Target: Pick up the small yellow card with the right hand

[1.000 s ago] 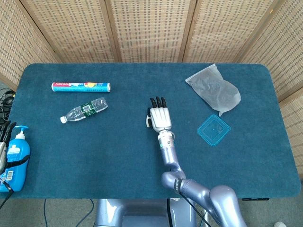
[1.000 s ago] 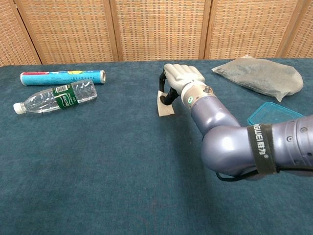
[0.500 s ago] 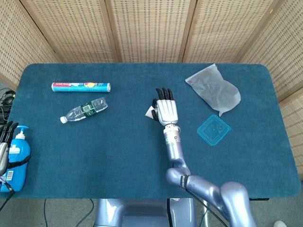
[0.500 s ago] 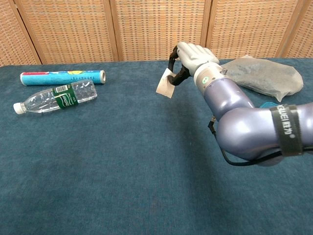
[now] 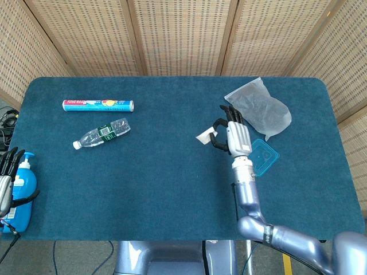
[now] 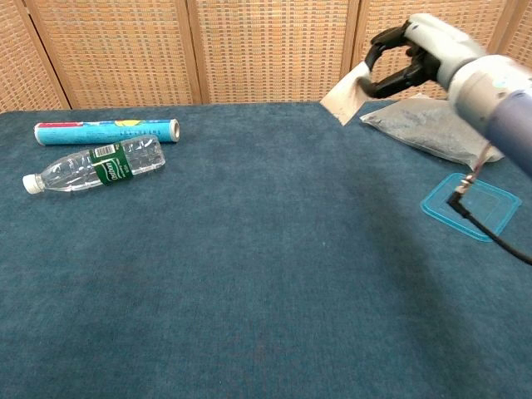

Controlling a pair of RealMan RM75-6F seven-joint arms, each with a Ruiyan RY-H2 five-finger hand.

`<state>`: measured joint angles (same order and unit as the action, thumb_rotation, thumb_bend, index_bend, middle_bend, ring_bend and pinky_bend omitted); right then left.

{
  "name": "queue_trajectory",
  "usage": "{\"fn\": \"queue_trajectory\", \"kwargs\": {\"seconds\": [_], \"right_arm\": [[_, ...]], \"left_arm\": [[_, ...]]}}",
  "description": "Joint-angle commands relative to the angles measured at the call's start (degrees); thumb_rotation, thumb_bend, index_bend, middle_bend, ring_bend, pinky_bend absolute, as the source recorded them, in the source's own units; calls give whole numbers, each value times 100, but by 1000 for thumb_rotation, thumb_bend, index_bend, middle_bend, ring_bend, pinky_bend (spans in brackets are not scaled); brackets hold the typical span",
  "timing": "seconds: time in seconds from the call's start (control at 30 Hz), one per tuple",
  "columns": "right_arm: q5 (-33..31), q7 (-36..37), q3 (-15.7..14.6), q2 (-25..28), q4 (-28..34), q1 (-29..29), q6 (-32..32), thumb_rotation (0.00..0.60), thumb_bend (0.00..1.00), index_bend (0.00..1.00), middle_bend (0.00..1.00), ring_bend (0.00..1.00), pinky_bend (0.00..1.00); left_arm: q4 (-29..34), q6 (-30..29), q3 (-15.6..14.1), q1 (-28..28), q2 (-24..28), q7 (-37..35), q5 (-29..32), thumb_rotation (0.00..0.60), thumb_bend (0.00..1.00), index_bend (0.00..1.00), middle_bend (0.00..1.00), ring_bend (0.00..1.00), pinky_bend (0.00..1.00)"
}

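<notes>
Above the table (image 5: 172,189), the right hand (image 5: 234,137) pinches the small yellow card (image 6: 345,94) clear of the cloth, card jutting toward 9 o'clock from its fingertips, long axis tilted.

Right hand (image 5: 233,137) has a white plastic back shell with black fingers (image 5: 228,112) and black inner linkages. The right arm (image 5: 246,189) is glossy silvery-lavender, built from rounded segments, with a thin black cable (image 6: 486,233) hanging off the forearm. Left hand (image 5: 7,172) shows dark fingers over a pale shell.
</notes>
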<state>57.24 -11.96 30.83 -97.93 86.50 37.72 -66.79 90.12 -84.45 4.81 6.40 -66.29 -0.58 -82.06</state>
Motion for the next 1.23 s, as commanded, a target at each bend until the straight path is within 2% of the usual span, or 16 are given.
{"fn": "queue_trajectory", "kwargs": {"seconds": [0.03, 0.13, 0.2, 0.3, 0.63, 0.83, 1.0, 1.07, 1.23], "right_arm": [[240, 446, -254, 917, 1161, -803, -440, 600, 577, 738, 190, 4, 10], [495, 643, -486, 1325, 1722, -1169, -645, 600, 577, 740, 188, 4, 10], [636, 755, -599, 1447, 1885, -1303, -721, 600, 577, 741, 188, 4, 10], [1008, 1087, -929, 1717, 2172, -1625, -856, 600, 577, 742, 187, 4, 10], [2197, 2851, -2047, 2310, 2399, -2413, -919, 600, 577, 748, 187, 4, 10], [2792, 3240, -2443, 2304, 2472, -2523, -959, 600, 577, 749, 186, 4, 10], [3234, 3217, -2828, 2196, 2578, -2537, -874, 600, 577, 749, 182, 4, 10], [3460, 3123, -3075, 2057, 2599, -2525, -750, 600, 577, 749, 181, 4, 10], [3521, 2979, -3186, 1866, 2541, -2524, -725, 600, 576, 750, 180, 4, 10]], "left_arm": [[41, -57, -27, -23, -2, 36, -67, 600, 185, 0, 0, 0, 11], [74, -145, -46, -45, -4, 70, -159, 600, 185, 0, 0, 0, 11], [86, -179, -51, -53, -4, 79, -193, 600, 185, 0, 0, 0, 11], [118, -242, -75, -79, 2, 111, -258, 600, 185, 0, 0, 0, 11], [157, -311, -106, -106, -9, 189, -350, 600, 185, 0, 0, 0, 10], [134, -277, -117, -91, -47, 251, -360, 600, 185, 0, 0, 0, 11], [134, -309, -107, -107, -36, 218, -358, 600, 185, 0, 0, 0, 11], [136, -303, -104, -99, -33, 207, -367, 600, 185, 0, 0, 0, 11], [159, -310, -109, -90, -38, 234, -407, 600, 185, 0, 0, 0, 11]]}}
